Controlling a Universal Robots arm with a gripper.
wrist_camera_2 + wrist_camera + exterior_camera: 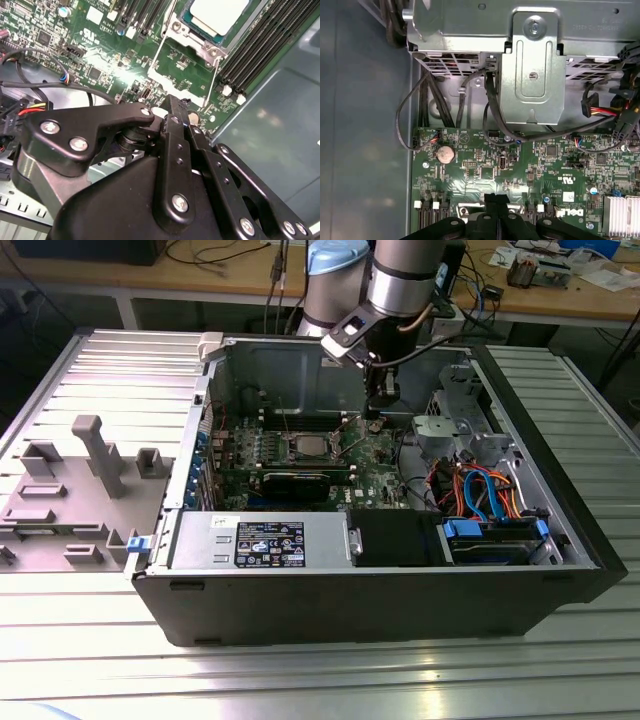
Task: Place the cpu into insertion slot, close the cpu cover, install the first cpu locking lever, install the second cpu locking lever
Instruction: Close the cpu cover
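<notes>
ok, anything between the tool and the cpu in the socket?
Nothing tall that shows. In the second wrist view the tool hangs over the board beside the socket. The open metal cpu cover at the socket's edge lies between it and the cpu.

Robot arm [400, 280] hangs upright, gripper [377, 410] pointing down.
In the second wrist view its black fingers [172, 150] lie pressed together at the tips.
</notes>
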